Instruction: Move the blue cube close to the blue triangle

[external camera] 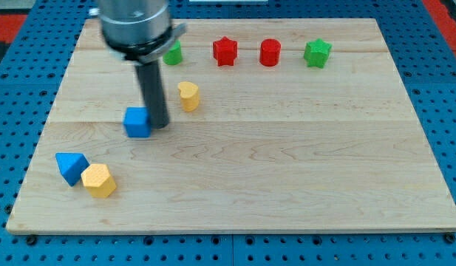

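Observation:
The blue cube sits on the wooden board left of centre. The blue triangle lies near the board's bottom left corner, well below and left of the cube. My tip rests on the board right beside the cube's right side, touching or nearly touching it. The rod rises to the arm's grey body at the view's top.
A yellow hexagon block touches the blue triangle's right side. A yellow block stands right of the rod. Along the top sit a green block, a red star, a red cylinder and a green star.

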### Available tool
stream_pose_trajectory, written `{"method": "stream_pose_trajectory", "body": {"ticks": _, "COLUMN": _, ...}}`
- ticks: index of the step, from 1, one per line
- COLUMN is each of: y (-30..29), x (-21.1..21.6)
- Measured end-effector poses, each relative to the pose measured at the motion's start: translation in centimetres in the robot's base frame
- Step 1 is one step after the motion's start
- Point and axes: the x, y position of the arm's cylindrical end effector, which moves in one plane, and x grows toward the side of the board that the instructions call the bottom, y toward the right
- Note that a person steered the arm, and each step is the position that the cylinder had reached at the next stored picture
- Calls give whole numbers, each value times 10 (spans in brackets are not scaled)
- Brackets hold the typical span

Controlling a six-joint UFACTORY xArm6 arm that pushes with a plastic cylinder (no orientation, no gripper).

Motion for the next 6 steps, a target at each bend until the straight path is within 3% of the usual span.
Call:
{"method": "stream_pose_trajectory", "body": {"ticks": 1, "y": -53, "x": -10}}
{"method": "stream_pose_trajectory", "body": {"ticks": 2, "y": -46, "x": -61}}
{"method": "stream_pose_trajectory", "body": {"ticks": 3, "y": -78, "x": -36}}
{"method": "stream_pose_trajectory", "body": {"ticks": 4, "y": -70, "x": 17}}
{"method": "stream_pose_trajectory", "body": {"ticks": 5, "y": -45, "x": 21}}
{"method": "stream_pose_trajectory", "body": {"ticks": 6, "y": 81, "x": 12}}
